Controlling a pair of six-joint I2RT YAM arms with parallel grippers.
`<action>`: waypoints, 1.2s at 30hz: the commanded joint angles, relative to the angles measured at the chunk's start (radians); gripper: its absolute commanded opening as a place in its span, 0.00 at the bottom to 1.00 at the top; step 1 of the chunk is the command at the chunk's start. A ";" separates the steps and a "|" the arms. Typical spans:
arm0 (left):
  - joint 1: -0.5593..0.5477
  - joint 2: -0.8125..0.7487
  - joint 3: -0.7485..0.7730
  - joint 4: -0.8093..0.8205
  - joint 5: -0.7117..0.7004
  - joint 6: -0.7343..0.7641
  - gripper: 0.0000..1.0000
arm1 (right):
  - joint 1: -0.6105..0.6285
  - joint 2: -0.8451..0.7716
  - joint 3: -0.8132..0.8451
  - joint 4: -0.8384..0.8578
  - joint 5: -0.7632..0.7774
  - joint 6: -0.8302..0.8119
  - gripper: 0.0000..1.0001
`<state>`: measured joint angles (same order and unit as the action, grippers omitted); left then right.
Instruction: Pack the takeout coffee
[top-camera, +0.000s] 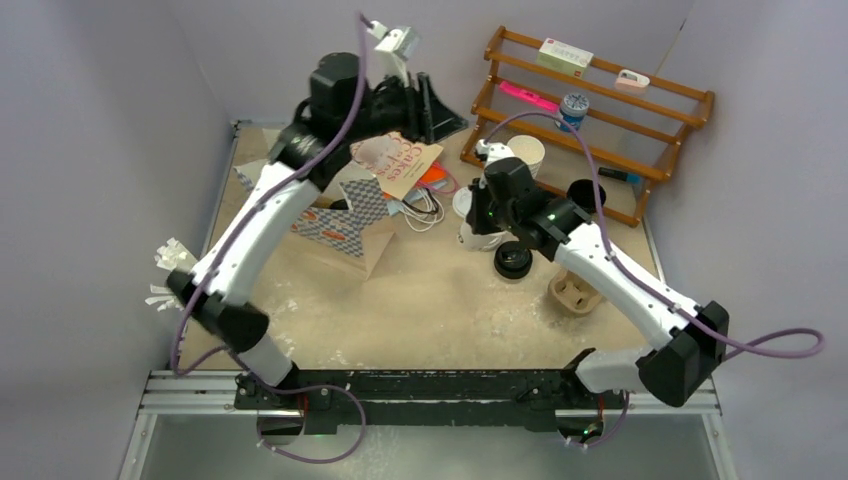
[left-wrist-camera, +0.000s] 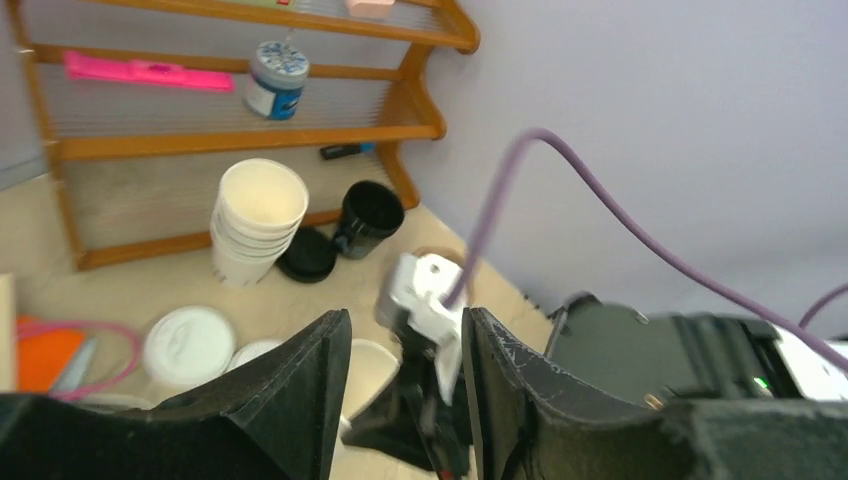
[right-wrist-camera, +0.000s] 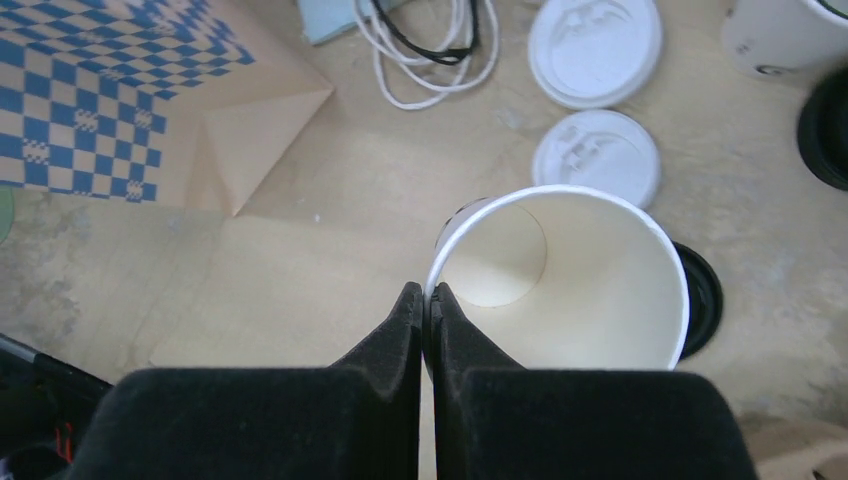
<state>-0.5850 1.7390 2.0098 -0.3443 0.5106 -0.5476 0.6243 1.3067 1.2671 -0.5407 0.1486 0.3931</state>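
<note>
At the far left a blue-checked paper bag (top-camera: 340, 215) sits on the table (top-camera: 420, 310). Behind it the left gripper (left-wrist-camera: 405, 325) hangs in the air, its jaws partly apart with nothing between them. A loop of white cable (right-wrist-camera: 425, 50) lies right of the bag, and beyond that two white lids (right-wrist-camera: 597, 155) lie flat, just beside each other. The right gripper (right-wrist-camera: 430, 300) is pinched tight on the rim of a white paper cup (right-wrist-camera: 600, 300), which is upright and lidless near the table's middle. Whether its base touches the table cannot be told. A black lid (top-camera: 513, 262) lies just beside the cup on its right. Farther back, a stack of white cups (left-wrist-camera: 255, 215) stands before the wooden rack (top-camera: 600, 110), with a second black lid (left-wrist-camera: 308, 255) and a lidless black cup (left-wrist-camera: 368, 215) to its right. A brown cardboard carrier (top-camera: 575, 293) sits near the right edge.
</note>
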 joint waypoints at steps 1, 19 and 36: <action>-0.003 -0.234 -0.130 -0.302 -0.165 0.229 0.47 | 0.091 0.053 -0.018 0.150 0.058 -0.015 0.00; -0.005 -0.865 -0.868 -0.347 -0.498 0.052 0.88 | 0.278 0.308 -0.002 0.171 0.223 -0.005 0.00; -0.005 -1.031 -1.423 0.011 -0.642 -0.098 0.91 | 0.281 0.174 0.068 0.072 0.262 0.038 0.72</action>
<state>-0.5858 0.7197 0.6941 -0.5419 -0.0822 -0.6193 0.9031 1.5791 1.2854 -0.4236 0.3580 0.4118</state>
